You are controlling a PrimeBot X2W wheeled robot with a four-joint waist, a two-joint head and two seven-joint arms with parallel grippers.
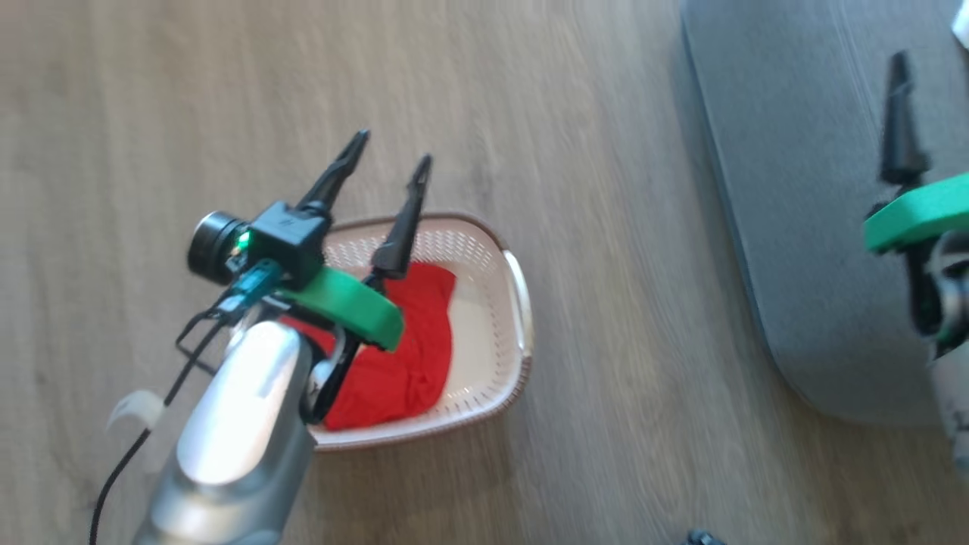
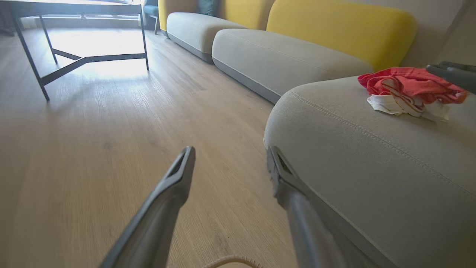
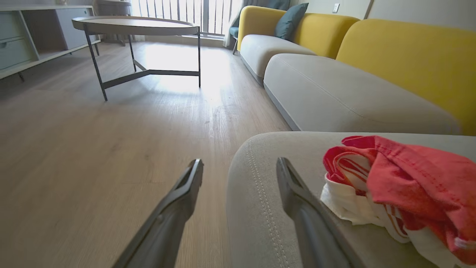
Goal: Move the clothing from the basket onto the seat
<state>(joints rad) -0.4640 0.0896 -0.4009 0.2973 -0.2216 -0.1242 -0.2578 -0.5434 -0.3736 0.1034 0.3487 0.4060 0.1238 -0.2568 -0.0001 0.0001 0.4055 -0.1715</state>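
Note:
The cream basket [image 1: 522, 303] stands on the wood floor with a red piece of clothing [image 1: 416, 341] lying in it. My left gripper [image 1: 394, 147] hovers over the basket's far-left side, open and empty, its fingers [image 2: 174, 182] spread above the floor. The grey seat [image 1: 802, 189] lies to the right. A bundle of red and white clothing [image 3: 401, 186] rests on the seat [image 3: 260, 178], just right of my right gripper [image 3: 240, 163], which is open with nothing between its fingers. One right finger [image 1: 901, 113] shows over the seat. The same bundle [image 2: 409, 91] appears in the left wrist view.
A round coffee table [image 3: 137, 26] on dark metal legs stands across the floor. More grey sofa cushions [image 3: 334, 93] with yellow backs [image 3: 409, 56] run behind the seat. A low cabinet [image 3: 22, 41] lines the far left wall. Open wood floor [image 1: 606, 416] separates basket and seat.

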